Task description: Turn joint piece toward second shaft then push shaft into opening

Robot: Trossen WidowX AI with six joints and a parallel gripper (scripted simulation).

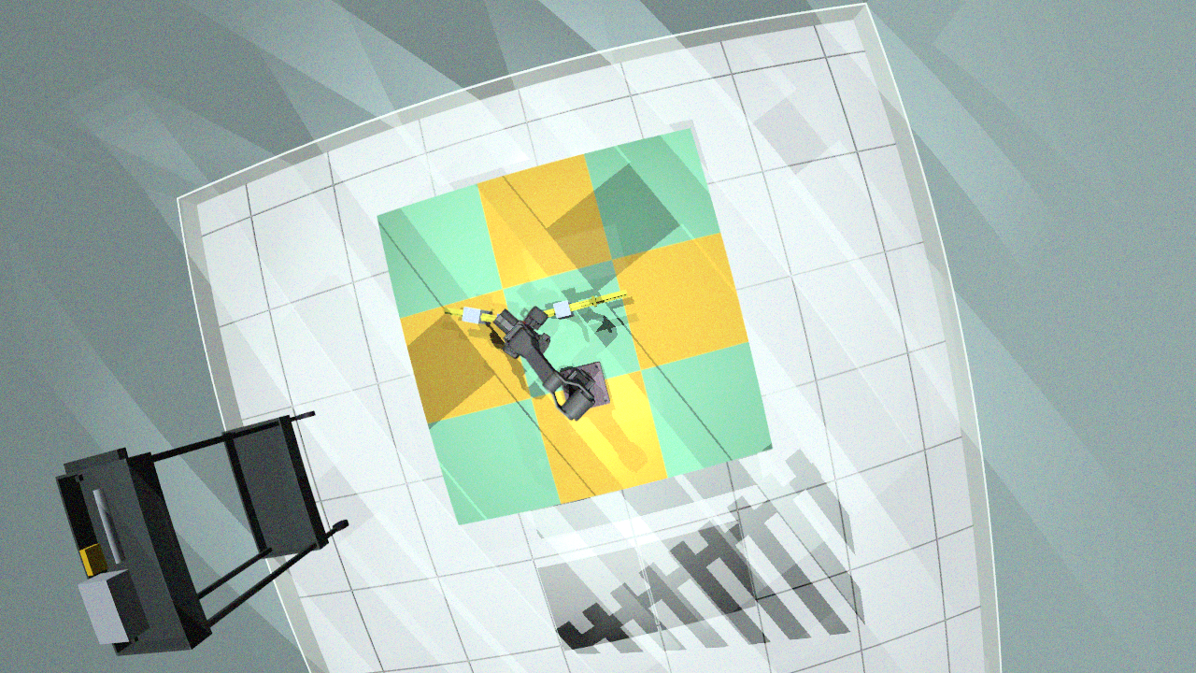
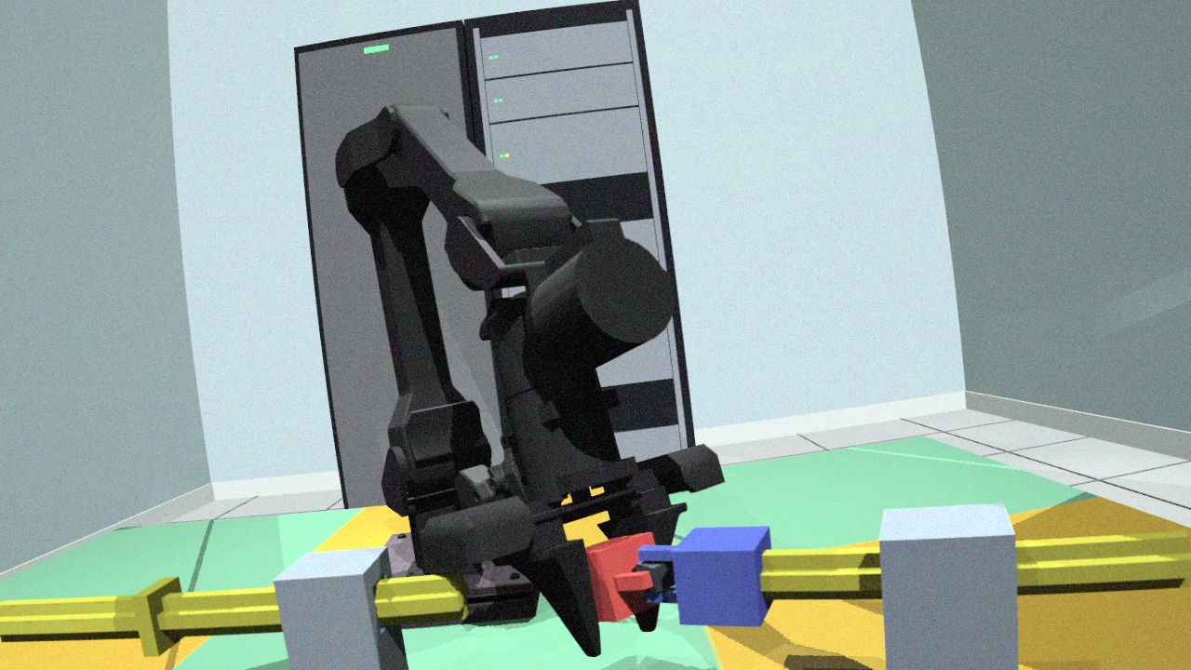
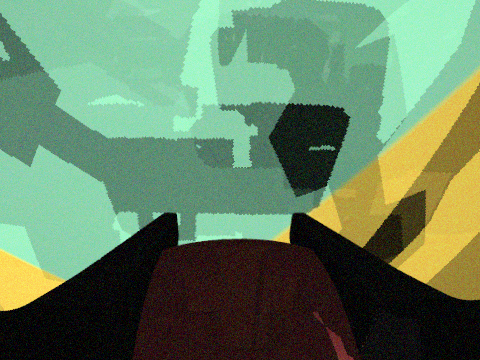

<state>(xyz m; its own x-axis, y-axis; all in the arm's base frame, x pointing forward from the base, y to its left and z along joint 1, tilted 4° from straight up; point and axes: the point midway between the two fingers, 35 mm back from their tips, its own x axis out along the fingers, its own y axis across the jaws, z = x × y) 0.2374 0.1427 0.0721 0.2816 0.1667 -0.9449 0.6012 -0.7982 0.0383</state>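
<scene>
In the exterior view my gripper (image 2: 614, 621) is shut on the red joint piece (image 2: 620, 576), one dark finger on each side of it. The red piece is hinged to a blue piece (image 2: 717, 574) on the end of a yellow shaft (image 2: 1099, 559) fixed in the right grey block (image 2: 949, 584). The second yellow shaft (image 2: 207, 606) sits in the left grey block (image 2: 333, 608); its tip ends just left of my fingers. In the wrist view the red piece (image 3: 243, 327) fills the gap between my fingers. In the overhead view the arm (image 1: 534, 351) reaches to the shafts and hides the joint.
A dark server cabinet (image 2: 491, 249) stands behind the arm. The arm's base plate (image 1: 595, 384) sits on the green and yellow mat. A dark rack frame (image 1: 183, 519) stands off the mat at the lower left of the overhead view.
</scene>
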